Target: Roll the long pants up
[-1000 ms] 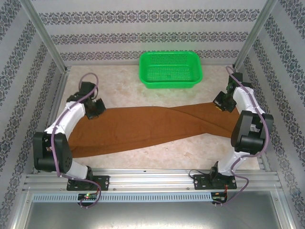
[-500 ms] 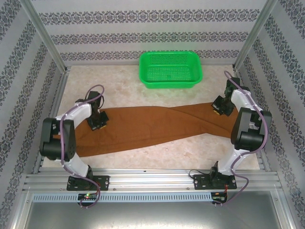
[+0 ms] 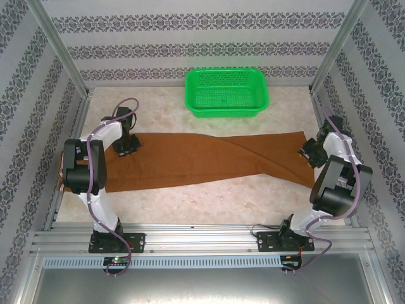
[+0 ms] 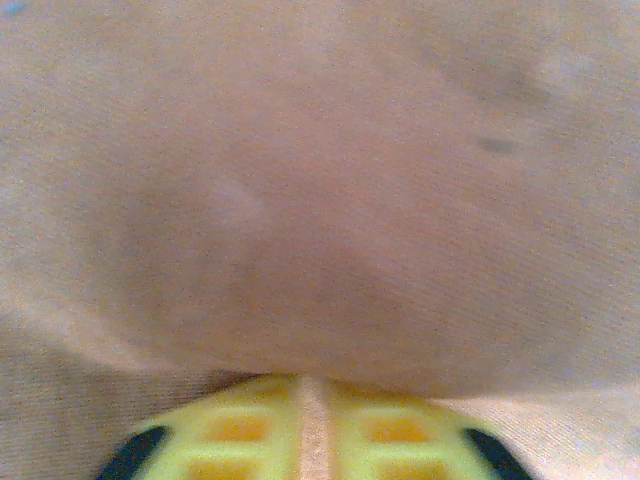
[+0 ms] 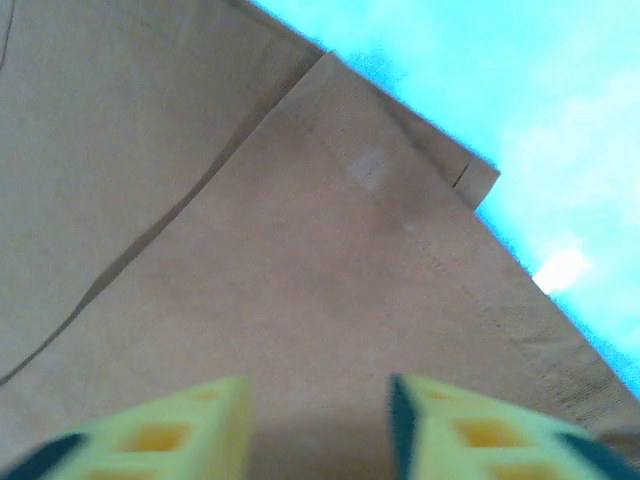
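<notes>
Left gripper (image 3: 128,145) sits low on the left part of the long pants (image 3: 202,161), and from the top view I cannot judge its fingers. Its own wrist camera settles that: the two yellow fingers (image 4: 240,430) are drawn almost together with a thin strip of rust-brown cloth pinched between them, and a soft bulge of fabric rises just beyond the tips. That close view is blurred and tells me nothing about which part of the garment I am holding. From above, the pants lie stretched left to right across the marble-patterned table (image 3: 209,206), broad at the left end by the left arm, with the two legs crossing near the middle and running to the right edge. The right gripper (image 3: 311,152) is at those leg ends. On the right wrist camera its fingers (image 5: 170,435) stand clearly apart, with flat cloth showing in the gap and a stitched hem corner beyond, detail the overhead picture does not resolve. A green basket (image 3: 226,95) sits at the far side of the table, apart from the garment.
</notes>
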`<state>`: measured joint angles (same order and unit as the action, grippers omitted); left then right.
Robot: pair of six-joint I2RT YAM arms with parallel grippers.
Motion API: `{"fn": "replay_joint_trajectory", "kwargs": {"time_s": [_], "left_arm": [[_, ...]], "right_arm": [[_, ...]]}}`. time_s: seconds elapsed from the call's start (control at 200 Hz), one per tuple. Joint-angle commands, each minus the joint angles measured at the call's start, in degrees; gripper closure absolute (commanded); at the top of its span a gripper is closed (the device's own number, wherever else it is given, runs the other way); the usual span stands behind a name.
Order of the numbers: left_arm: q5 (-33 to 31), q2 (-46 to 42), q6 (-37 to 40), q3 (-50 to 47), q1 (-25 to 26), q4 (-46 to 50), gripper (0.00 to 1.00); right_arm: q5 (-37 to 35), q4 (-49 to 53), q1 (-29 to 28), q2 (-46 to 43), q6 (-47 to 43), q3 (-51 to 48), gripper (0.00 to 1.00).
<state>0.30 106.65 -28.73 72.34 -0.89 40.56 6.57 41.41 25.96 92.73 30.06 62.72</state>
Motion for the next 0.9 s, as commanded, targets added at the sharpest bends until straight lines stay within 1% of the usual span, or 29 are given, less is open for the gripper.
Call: {"fn": "replay_joint_trajectory", "kwargs": {"time_s": [0.0,0.05,0.1,0.17,0.28,0.435,0.55,0.644,0.759,0.864,0.894], "left_arm": [[4.50,-4.97,0.47,-1.27,-0.28,-6.98,0.64],[6.09,-6.97,0.00,-2.59,-0.26,-9.28,0.55],[7.56,-7.91,-0.09,-2.97,-0.30,-10.50,0.54],[8.85,-7.97,-0.10,-2.90,-0.26,-11.19,0.54],[11.00,-7.56,0.56,-4.23,-0.20,-13.30,0.58],[11.29,-5.58,1.54,-5.19,-0.25,-13.93,0.60],[12.34,-4.05,1.80,-4.76,-0.18,-13.94,0.62],[12.16,-4.07,2.00,-4.67,-0.19,-14.01,0.63],[10.77,-4.74,2.53,-4.68,-0.26,-13.42,0.63],[10.00,-4.88,2.96,-4.64,-0.28,-12.96,0.63],[9.97,-4.82,2.97,-4.65,-0.26,-13.07,0.63]], "right_arm": [[-0.42,-0.79,1.34,2.02,0.35,0.39,0.38],[-0.70,-0.72,1.47,4.22,0.14,1.78,0.36],[-1.16,0.18,1.79,6.23,-0.04,3.60,0.36],[-1.60,0.50,2.80,7.88,-0.03,5.08,0.36],[-2.77,0.05,4.09,8.71,0.20,6.58,0.36],[-5.39,1.75,3.63,12.03,-0.45,11.58,0.36],[-5.43,2.84,2.81,15.72,-0.92,14.93,0.36],[-5.45,3.48,2.06,18.24,-1.06,16.24,0.37],[-6.00,3.50,1.17,20.06,-1.48,16.82,0.37],[-5.91,4.18,0.52,21.54,-2.32,17.26,0.41],[-6.10,4.46,0.46,21.84,-2.56,17.43,0.43]]}}
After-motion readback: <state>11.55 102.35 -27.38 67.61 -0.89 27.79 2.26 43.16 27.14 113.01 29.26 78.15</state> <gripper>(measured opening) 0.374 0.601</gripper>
